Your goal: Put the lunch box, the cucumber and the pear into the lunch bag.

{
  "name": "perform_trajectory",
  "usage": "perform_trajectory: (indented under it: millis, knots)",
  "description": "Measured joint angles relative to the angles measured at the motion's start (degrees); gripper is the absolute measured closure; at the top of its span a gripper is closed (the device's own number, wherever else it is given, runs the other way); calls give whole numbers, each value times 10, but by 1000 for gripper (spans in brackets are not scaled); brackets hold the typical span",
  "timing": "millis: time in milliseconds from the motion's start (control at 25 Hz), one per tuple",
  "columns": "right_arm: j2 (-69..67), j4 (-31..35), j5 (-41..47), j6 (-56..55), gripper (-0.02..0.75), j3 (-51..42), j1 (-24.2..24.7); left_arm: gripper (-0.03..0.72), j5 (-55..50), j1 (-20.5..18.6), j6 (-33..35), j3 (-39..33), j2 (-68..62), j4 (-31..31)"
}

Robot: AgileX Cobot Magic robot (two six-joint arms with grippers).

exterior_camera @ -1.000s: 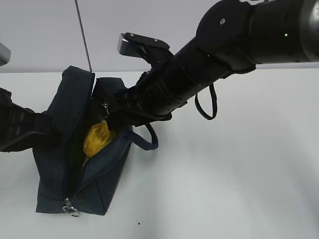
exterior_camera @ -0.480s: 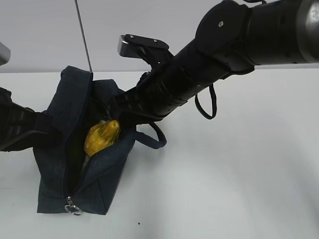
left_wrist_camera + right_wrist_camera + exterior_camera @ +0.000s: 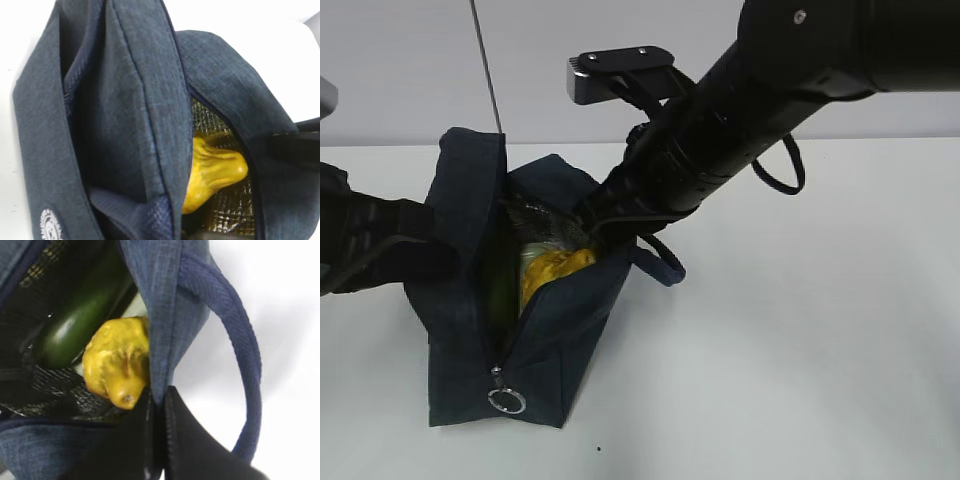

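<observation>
The navy lunch bag [image 3: 560, 340] stands open on the white table. Inside it the yellow pear [image 3: 555, 268] lies on the silver lining, seen in the left wrist view [image 3: 215, 170] and in the right wrist view [image 3: 115, 360]. The dark green cucumber [image 3: 75, 325] lies beside the pear. A pale sliver beneath the pear may be the lunch box; I cannot tell. My right gripper [image 3: 159, 405] is shut on the bag's right rim [image 3: 165, 290]. My left arm [image 3: 370, 245] holds up the bag's left wall [image 3: 135, 100]; its fingers are hidden by fabric.
A strap handle [image 3: 240, 350] loops out to the right of the bag, and the zipper's ring pull [image 3: 506, 401] hangs at its near end. White tabletop [image 3: 800, 350] spreads right of the bag. A thin dark rod [image 3: 485, 70] rises behind it.
My right gripper has shut on the bag's right rim. The bag and both arms have shifted right, the mouth stands wider, and the pear sits lower inside.
</observation>
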State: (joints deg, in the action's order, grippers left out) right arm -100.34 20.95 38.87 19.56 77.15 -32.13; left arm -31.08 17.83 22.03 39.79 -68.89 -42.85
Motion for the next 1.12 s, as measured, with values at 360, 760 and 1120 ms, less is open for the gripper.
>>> perform_trajectory:
  millis: [360, 760, 1120]
  knots:
    - [37, -252, 77, -157, 730, 0, 0, 707, -27, 0, 202, 20, -70, -225]
    - [79, -356, 81, -227, 731, -1, 0, 707, -95, 28, 224, 126, -184, -241]
    - [44, -341, 82, -229, 731, 0, 0, 707, -93, 34, 224, 130, -203, -253]
